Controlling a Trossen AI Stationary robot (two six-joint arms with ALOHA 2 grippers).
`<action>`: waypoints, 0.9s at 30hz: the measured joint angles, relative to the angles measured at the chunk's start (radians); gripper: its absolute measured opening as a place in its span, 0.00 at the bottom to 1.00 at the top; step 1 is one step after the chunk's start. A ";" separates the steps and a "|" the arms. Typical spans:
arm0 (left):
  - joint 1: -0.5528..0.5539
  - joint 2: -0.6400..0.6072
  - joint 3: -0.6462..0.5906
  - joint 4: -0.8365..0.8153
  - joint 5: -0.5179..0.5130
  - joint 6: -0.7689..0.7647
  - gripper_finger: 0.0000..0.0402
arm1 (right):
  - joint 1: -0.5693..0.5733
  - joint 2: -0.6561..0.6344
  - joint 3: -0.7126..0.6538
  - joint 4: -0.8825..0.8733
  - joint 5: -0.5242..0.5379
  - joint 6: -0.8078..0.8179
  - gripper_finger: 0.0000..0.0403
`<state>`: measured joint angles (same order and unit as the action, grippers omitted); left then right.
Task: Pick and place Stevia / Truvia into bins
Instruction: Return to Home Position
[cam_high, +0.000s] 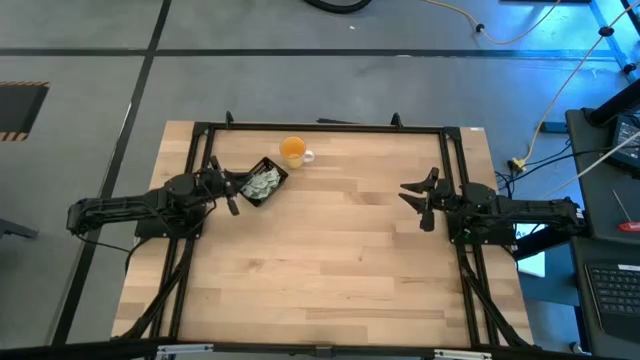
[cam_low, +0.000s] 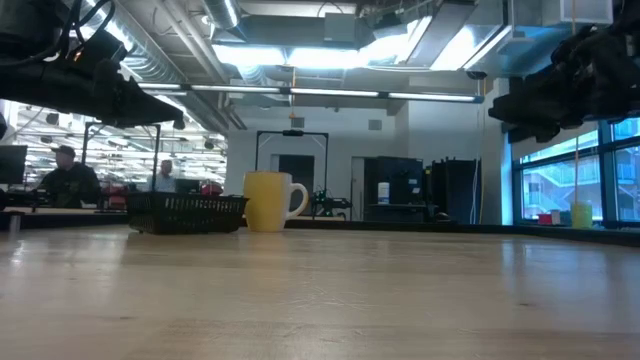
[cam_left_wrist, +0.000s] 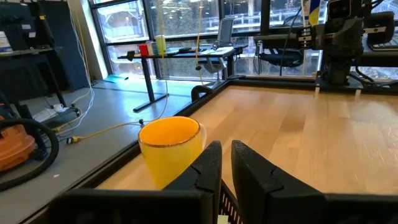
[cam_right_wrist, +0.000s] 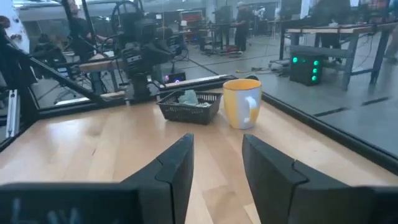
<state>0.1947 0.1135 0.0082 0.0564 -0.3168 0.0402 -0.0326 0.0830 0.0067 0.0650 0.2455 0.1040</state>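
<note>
Two robot arms are raised over a wooden table (cam_high: 330, 270). The left hand (cam_high: 238, 186), its fingers drawn almost together and holding nothing, is just left of the black tray (cam_high: 277, 190). The tray sits on the far left part of the table, with a heap of pale green and white sachets (cam_high: 262, 182) inside. An orange cup (cam_high: 292, 150) stands just beside the tray, on its far right. The right hand (cam_high: 408, 193), well apart on the table's right side, is spread open and empty.
</note>
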 joint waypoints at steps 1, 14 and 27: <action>0.000 0.000 0.000 0.000 0.000 0.000 0.08 | 0.000 0.000 0.000 0.000 0.002 0.009 0.35; 0.000 0.000 0.000 0.012 -0.156 0.046 0.08 | 0.000 0.000 0.000 0.015 0.171 -0.033 0.35; 0.000 0.000 0.000 0.016 -0.294 0.052 0.08 | 0.000 0.000 0.000 0.015 0.170 -0.034 0.35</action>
<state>0.1947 0.1139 0.0082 0.0719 -0.6109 0.0921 -0.0326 0.0830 0.0067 0.0799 0.4152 0.0704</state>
